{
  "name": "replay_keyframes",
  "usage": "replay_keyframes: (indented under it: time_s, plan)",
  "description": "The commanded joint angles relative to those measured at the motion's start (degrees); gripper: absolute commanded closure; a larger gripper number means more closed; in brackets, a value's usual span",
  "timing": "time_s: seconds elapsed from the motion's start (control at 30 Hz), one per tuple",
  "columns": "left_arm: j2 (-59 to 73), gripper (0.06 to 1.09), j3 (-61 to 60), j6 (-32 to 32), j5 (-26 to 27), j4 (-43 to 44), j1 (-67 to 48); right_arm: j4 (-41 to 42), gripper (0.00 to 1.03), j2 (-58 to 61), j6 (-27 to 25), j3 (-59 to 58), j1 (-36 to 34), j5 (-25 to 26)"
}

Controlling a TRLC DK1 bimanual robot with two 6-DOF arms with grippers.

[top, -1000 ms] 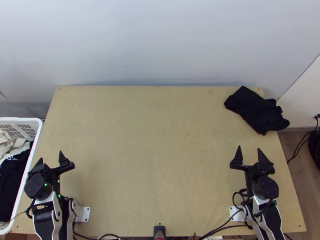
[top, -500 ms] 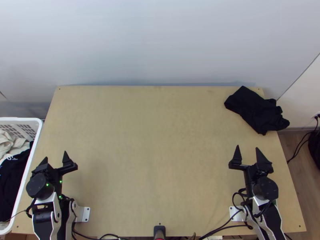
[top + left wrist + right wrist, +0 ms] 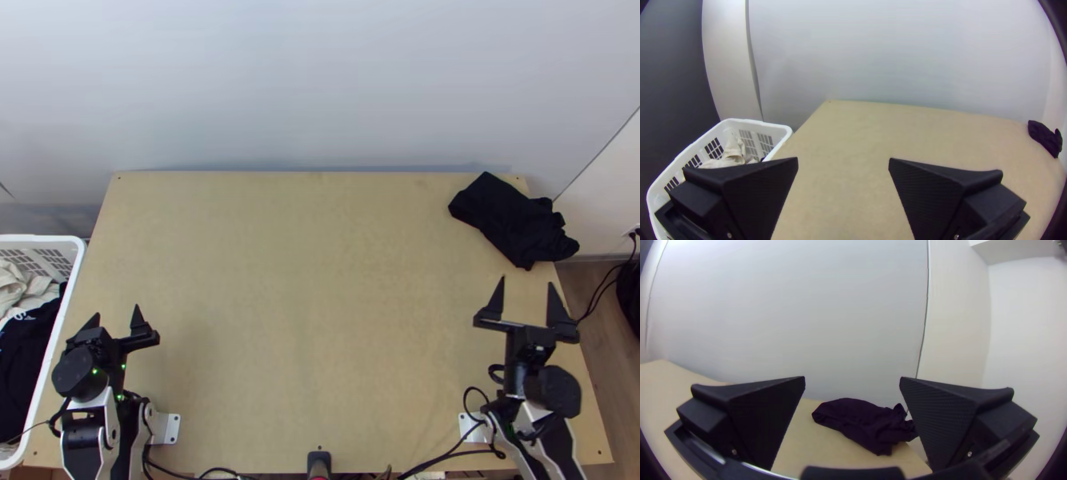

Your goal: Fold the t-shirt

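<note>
A black cloth (image 3: 514, 220) lies bunched at the table's far right corner, part of it hanging past the right edge. My left gripper (image 3: 116, 318) stands open over the near left of the table, far from that cloth. Over the near right, my right gripper (image 3: 526, 296) is open, a short way on the near side of the cloth. In the left wrist view, my left gripper (image 3: 843, 161) has nothing between its fingers, and the dark cloth (image 3: 1044, 138) is far off. In the right wrist view, the cloth (image 3: 864, 422) shows beyond my open right gripper (image 3: 852, 378).
A white basket (image 3: 68, 276) with light and black clothes stands against the table's left side. Bare wood (image 3: 312, 296) spans the table's middle. Cables (image 3: 440, 458) run along the near edge, and a pale wall (image 3: 320, 88) rises behind the table.
My right gripper has moved right and slightly up the picture, towards the cloth, and its fingers stand wider apart. My left gripper has shifted slightly right. The cloth has not moved.
</note>
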Motion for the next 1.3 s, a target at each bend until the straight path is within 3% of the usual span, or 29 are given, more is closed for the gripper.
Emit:
replay_keyframes:
  time_s: [0.0,0.13,0.27,0.33,0.53,0.73,1.03,1.27]
  plan:
    - [3.48,0.10,5.41,0.36,-0.36,1.76,0.68,-8.58,0.04,14.53,8.53,15.22,1.33,3.22]
    - [26.07,0.10,17.45,-2.36,1.31,0.36,8.06,-13.51,0.04,23.76,10.90,24.71,3.53,3.22]
    - [43.30,0.10,30.20,-4.29,11.59,-2.11,22.65,-16.32,0.04,27.28,14.24,30.07,3.62,3.22]
    - [48.92,0.10,34.68,-4.38,13.96,-2.63,27.05,-19.13,0.04,28.86,15.30,33.06,3.88,3.22]
    - [58.68,0.09,41.54,-4.03,15.02,4.75,38.74,-30.73,0.04,33.69,21.62,41.41,3.53,3.31]
    - [69.75,0.09,46.81,-3.85,15.37,7.39,46.65,-32.14,0.04,34.49,25.58,41.59,2.92,3.05]
    - [91.11,0.10,55.60,-4.12,15.46,7.39,59.04,-39.43,0.04,39.14,26.81,45.72,2.21,2.26]
    - [105.00,0.10,63.07,-0.69,15.28,7.12,63.35,-40.49,0.04,39.50,29.36,45.72,1.07,2.08]
